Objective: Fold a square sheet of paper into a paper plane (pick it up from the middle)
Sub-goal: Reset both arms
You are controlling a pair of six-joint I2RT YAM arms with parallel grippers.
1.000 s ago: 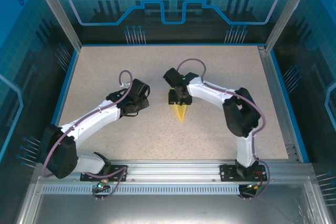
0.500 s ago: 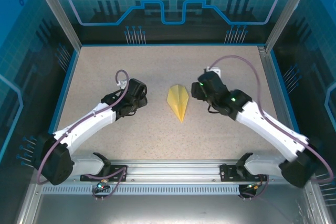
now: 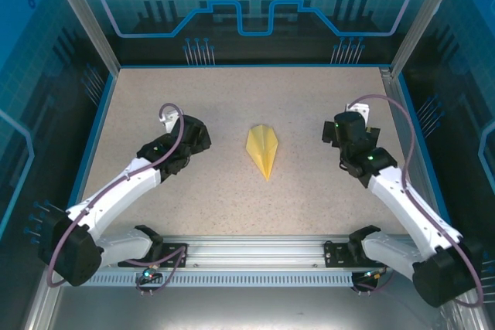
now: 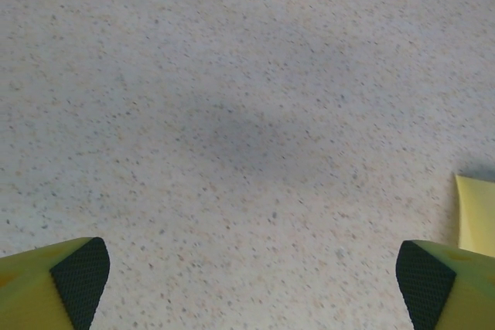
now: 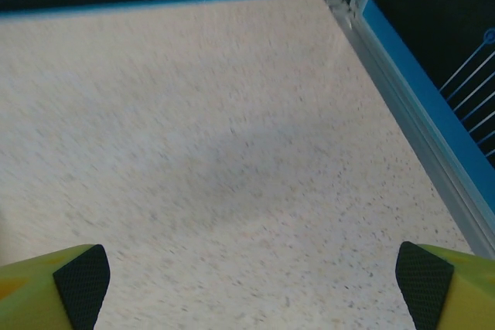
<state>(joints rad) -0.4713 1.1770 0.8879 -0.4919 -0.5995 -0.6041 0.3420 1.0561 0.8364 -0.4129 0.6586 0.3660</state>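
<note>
One paper plane (image 3: 263,150), folded, lay on the counter (image 3: 309,199). The left pincer (image 4: 251,272) and right pincer (image 5: 251,272) hung released, empty. Risk: a low arm sweep crumpling it.

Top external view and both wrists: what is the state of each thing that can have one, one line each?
paper plane: folded into a pointed dart, lying free on the table, tip toward the arm bases, touched by neither gripper.
left gripper: open, empty, apart from the plane on the left arm's side.
right gripper: open, empty, apart from the plane on the right arm's side.
</note>
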